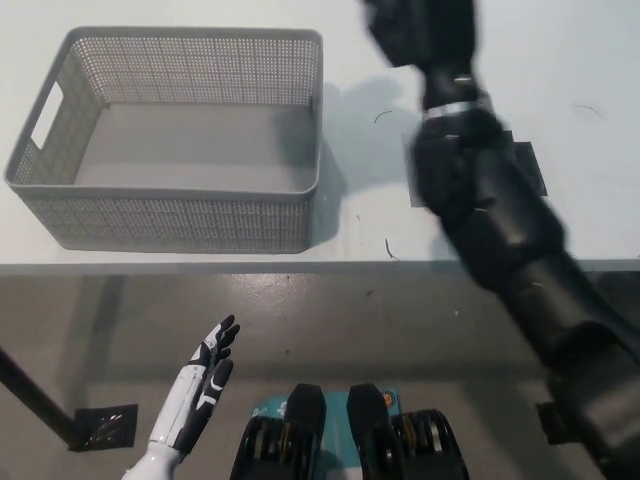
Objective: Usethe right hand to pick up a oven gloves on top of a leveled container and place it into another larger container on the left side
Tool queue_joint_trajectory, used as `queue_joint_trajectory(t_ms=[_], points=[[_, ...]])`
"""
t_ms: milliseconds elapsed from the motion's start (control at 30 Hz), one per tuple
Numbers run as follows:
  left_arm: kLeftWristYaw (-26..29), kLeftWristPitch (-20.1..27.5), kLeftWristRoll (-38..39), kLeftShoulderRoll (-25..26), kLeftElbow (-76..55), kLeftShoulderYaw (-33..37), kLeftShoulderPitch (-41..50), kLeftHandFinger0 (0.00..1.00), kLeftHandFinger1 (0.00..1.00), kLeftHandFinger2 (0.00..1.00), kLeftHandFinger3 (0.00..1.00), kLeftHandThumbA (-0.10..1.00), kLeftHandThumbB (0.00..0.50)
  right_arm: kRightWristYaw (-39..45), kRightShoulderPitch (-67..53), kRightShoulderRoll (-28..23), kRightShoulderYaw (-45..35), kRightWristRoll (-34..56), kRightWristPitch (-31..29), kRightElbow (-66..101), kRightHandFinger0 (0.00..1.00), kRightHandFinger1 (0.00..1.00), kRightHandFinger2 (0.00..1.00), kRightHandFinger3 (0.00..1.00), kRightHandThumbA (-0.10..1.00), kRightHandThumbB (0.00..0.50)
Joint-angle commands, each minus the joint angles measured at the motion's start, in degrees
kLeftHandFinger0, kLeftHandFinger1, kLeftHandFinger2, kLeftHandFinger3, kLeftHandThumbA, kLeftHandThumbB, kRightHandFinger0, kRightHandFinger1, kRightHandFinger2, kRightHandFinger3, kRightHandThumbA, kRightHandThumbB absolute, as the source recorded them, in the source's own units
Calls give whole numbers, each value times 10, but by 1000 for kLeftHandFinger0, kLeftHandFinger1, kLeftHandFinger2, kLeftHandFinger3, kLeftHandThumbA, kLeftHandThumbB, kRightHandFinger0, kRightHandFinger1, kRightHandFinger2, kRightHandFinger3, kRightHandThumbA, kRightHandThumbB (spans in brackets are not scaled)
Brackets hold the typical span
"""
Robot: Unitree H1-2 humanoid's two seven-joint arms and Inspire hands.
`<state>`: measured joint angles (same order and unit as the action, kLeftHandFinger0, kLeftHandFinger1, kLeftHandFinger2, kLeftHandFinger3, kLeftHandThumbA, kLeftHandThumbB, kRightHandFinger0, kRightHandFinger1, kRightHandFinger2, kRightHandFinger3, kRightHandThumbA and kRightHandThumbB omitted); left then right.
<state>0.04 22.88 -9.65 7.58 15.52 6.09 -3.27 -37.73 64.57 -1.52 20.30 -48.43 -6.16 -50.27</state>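
Large grey container (170,215) empty; right hand (420,30) beside it, glove unseen.

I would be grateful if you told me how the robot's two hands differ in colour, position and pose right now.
The left hand is white with dark fingers; the right hand is black. The left hand rests low, below the table edge, while the right hand reaches over the table at the picture's top, right of the basket. The left hand's fingers are spread and hold nothing; the right hand's fingers cannot be made out.
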Motion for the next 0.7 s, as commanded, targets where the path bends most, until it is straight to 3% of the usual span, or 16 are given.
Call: queue_joint_trajectory(t_ms=[0,100,167,233,300,367,400,433,467,500,533,567,633,667], points=[[-5,7,-1,6,-18,-2,-2,1000,1000,1000,1000,1000,244,-43,85,40,18,6,-29,-77,0,254,672,661,-100,198],[-5,9,0,6,-19,-2,-1,1000,1000,1000,1000,1000,250,-44,116,78,36,10,-44,-153,0,237,694,691,-100,191],[-5,8,0,5,-22,-2,0,1000,1000,1000,1000,1000,249,-44,134,97,48,11,-48,-196,0,179,630,661,-100,193],[-5,8,0,5,-23,-2,0,1000,1000,1000,1000,1000,250,-38,146,112,52,17,-46,-225,0,162,630,661,-100,183],[-6,7,0,6,-25,-2,1,1000,1000,1000,1000,1000,249,-27,156,124,55,22,-35,-247,0,205,697,716,-100,171],[-5,7,-6,7,-26,-1,0,1000,1000,1000,1000,1000,236,4,167,134,61,22,-3,-265,0,330,828,854,-100,186],[-4,7,-8,7,-25,-1,-2,1000,1000,1000,1000,1000,235,32,173,138,65,20,23,-272,60,415,941,979,-100,199],[-4,6,-9,7,-26,-1,-2,1000,1000,1000,1000,1000,234,55,177,139,66,22,38,-275,266,631,1000,1000,25,240],[-4,6,-9,8,-27,-1,-2,1000,1000,1000,1000,1000,234,88,181,142,68,24,55,-278,323,663,1000,1000,86,255],[-5,3,-7,7,-28,-1,-2,1000,1000,1000,1000,1000,246,155,188,142,55,45,66,-280,891,1000,1000,1000,349,307],[-4,2,-7,7,-29,-2,-1,1000,1000,1000,1000,1000,248,189,190,142,45,60,65,-279,1000,1000,1000,1000,391,339],[-4,2,-10,8,-29,-1,-1,1000,1000,1000,1000,1000,247,210,188,137,36,73,56,-274,1000,1000,1000,1000,492,410],[-5,0,-8,9,-30,-2,-1,1000,1000,1000,1000,1000,257,246,187,128,28,85,54,-262,1000,1000,1000,1000,682,470],[-7,-2,-6,10,-33,-2,-1,1000,1000,1000,1000,1000,257,268,187,125,17,100,49,-254,1000,1000,1000,1000,705,477]])
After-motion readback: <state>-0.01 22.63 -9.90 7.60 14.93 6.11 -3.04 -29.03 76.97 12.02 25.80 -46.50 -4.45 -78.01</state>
